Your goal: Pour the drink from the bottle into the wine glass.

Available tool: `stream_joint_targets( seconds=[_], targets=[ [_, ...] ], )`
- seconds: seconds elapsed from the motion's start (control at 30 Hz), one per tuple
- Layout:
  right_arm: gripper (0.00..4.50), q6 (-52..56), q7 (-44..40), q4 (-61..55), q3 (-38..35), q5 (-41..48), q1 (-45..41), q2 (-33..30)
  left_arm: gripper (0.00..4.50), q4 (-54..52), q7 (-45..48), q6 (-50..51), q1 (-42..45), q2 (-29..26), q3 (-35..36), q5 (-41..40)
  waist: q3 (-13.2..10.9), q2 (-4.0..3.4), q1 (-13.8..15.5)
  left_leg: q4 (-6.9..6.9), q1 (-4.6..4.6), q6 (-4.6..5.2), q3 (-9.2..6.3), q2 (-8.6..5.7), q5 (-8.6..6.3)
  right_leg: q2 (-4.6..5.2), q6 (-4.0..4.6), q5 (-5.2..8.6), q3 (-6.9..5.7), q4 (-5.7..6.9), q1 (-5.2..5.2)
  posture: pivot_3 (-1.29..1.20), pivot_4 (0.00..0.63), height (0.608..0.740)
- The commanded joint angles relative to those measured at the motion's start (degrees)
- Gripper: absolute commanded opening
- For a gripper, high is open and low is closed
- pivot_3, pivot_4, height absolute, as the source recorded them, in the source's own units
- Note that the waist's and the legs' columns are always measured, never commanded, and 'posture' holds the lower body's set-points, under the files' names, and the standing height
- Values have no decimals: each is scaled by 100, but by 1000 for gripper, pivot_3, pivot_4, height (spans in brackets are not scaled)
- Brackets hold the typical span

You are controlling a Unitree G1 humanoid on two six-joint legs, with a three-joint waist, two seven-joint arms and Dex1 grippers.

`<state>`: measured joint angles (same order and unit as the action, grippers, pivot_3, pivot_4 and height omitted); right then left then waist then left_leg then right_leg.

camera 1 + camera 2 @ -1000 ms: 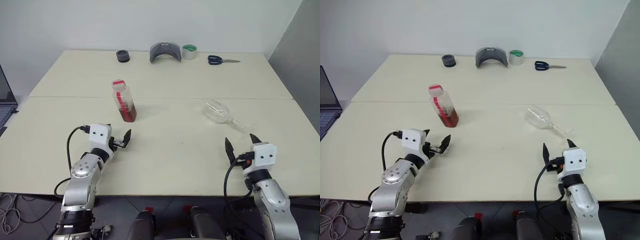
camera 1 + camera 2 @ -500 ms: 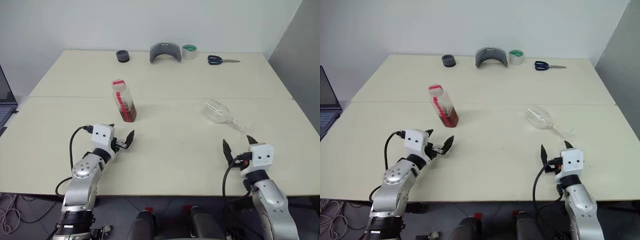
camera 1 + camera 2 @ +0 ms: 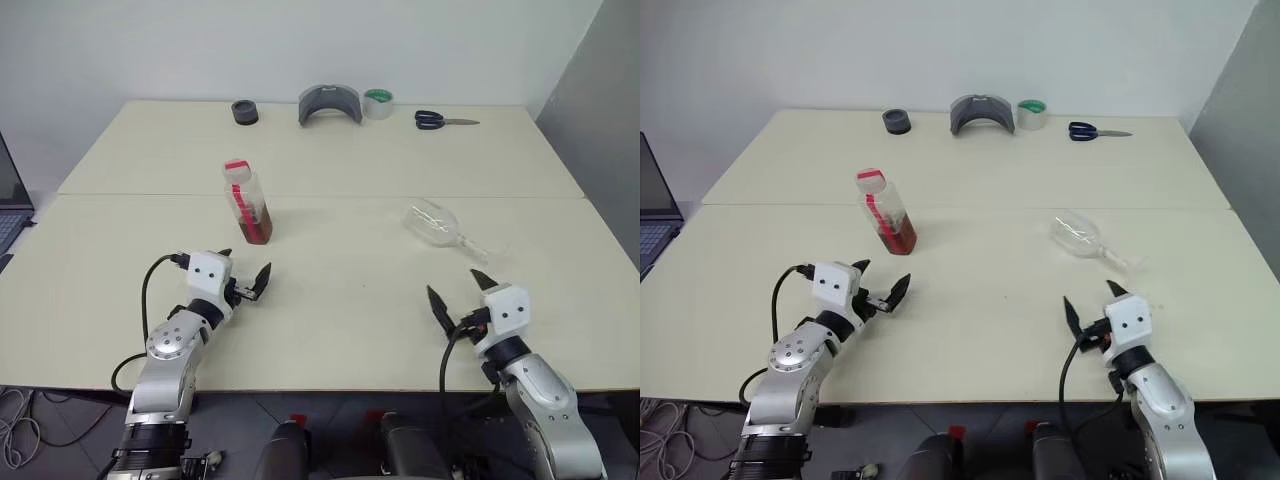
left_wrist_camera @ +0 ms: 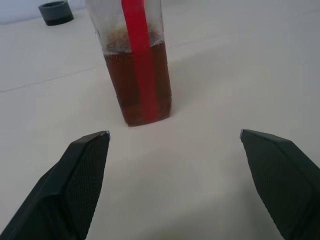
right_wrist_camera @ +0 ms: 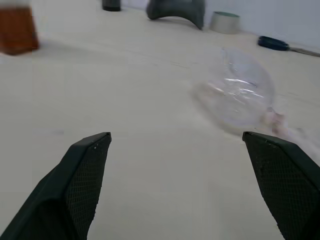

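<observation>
On the cream table, left of centre, stands the bottle, upright, its small red-and-white cap on and a red label strip running down its side. Every other place here is given from that bottle. Its drink, a reddish-brown liquid, fills about the lower half, with a thin foamy line at its surface.

Nearer the robot than the bottle, and a little to its left, the left gripper hangs low over the table with its two black fingers spread wide and nothing between them. It points toward the bottle, which shows between the fingertips in the left wrist view, apart from both.

Well to the right of the bottle lies the wine glass, tipped on its side, its bowl toward the bottle's side and its thin stem and foot pointing away to the right and toward the robot. It looks empty.

Nearer the robot than the glass, far to the right of the bottle, the right gripper hovers with its jaws also spread wide, holding nothing and clear of the glass.

Beyond the bottle, along the far edge, sit a small dark round cap, a grey curved piece, a roll of tape and scissors.
</observation>
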<state>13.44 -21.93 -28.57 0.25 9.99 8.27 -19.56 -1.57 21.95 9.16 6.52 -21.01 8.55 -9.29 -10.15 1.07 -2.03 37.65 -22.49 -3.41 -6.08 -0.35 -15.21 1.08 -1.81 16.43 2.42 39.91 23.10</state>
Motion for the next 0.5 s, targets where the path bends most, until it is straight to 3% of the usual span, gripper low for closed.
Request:
stream_joint_targets(
  seconds=[0.03,0.23,0.5],
  targets=[
    [4500,813,-602,-617,-36,960,-596,-313,4485,23,-89,52,208,-28,236,-154,-1,2,5,0,0,0,-1,1,0,0,0,0,-1,0,0,0,150,740],
    [4500,1478,-1030,-627,37,1524,-1265,-710,4485,65,-246,300,588,-38,334,-228,-2,6,24,4,-10,0,-11,-5,0,2,0,0,-10,-6,-2,0,150,740],
    [4500,1443,-1551,-348,93,1783,-1488,-908,4485,206,-350,557,1016,-10,228,-155,-2,6,18,5,-9,0,-10,-4,0,1,0,-1,-10,-3,-1,0,150,740]
  ],
)
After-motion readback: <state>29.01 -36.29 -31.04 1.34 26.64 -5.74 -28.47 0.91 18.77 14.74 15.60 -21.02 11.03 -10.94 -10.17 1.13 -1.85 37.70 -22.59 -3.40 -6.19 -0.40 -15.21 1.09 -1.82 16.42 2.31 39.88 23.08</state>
